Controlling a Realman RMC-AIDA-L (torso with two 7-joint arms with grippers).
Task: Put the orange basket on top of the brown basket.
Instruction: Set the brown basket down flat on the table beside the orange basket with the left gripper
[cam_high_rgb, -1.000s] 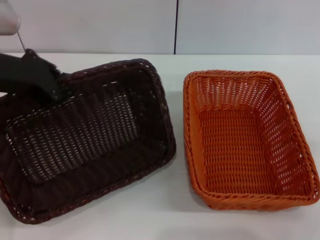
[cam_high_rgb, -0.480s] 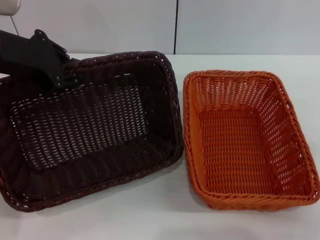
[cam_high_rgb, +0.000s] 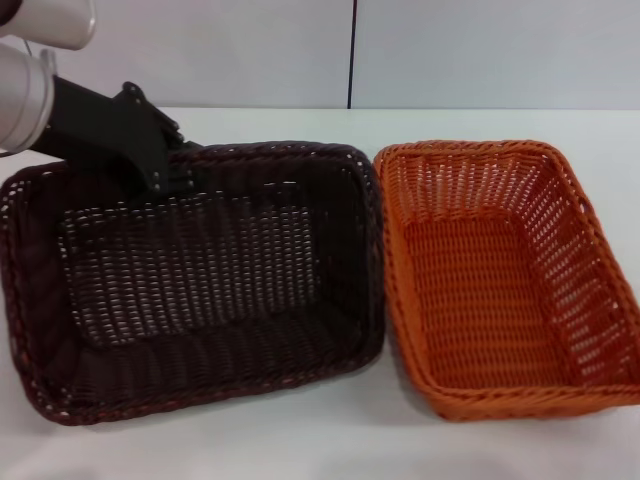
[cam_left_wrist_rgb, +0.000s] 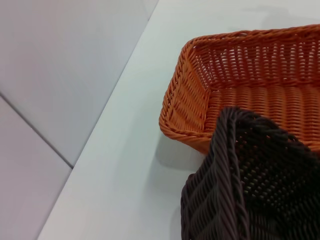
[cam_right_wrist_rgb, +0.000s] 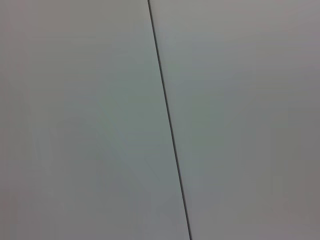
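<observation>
The brown basket (cam_high_rgb: 200, 270) fills the left half of the head view, carried by its far rim and tilted. My left gripper (cam_high_rgb: 172, 178) is shut on that far rim, its black arm coming in from the upper left. The orange basket (cam_high_rgb: 500, 280) sits upright on the white table to the right. The brown basket's right rim meets or slightly overlaps the orange basket's left rim. In the left wrist view a corner of the brown basket (cam_left_wrist_rgb: 250, 180) hangs in front of the orange basket (cam_left_wrist_rgb: 240, 65). My right gripper is out of view.
The white table (cam_high_rgb: 330, 445) runs to a pale wall with a dark vertical seam (cam_high_rgb: 351, 55) behind the baskets. The right wrist view shows only that wall and the seam (cam_right_wrist_rgb: 167, 120).
My left gripper has carried the brown basket to the right and levelled it, so its right rim now reaches the orange basket. The orange basket has shifted slightly right.
</observation>
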